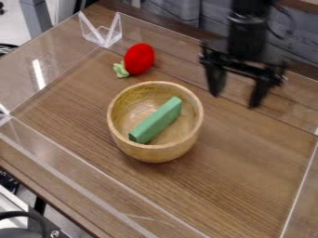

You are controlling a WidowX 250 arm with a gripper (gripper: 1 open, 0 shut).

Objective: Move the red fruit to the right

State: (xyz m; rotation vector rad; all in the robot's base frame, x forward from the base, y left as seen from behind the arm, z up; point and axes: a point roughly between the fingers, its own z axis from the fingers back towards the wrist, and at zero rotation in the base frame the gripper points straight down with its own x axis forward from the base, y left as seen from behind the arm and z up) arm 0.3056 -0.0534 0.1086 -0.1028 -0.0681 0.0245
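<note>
The red fruit (138, 57) lies on the wooden tabletop at the back left, its light green cap (121, 69) pointing toward the front left. My gripper (237, 93) hangs pointing down, well to the right of the fruit and just past the bowl's far right side. Both black fingers (214, 82) stand wide apart, with nothing between them. Nothing touches the fruit.
A wooden bowl (155, 142) sits at the table's middle with a green rectangular block (158, 119) leaning inside it. Clear acrylic walls (37, 70) ring the tabletop. A clear folded stand (99, 31) is at the back left corner.
</note>
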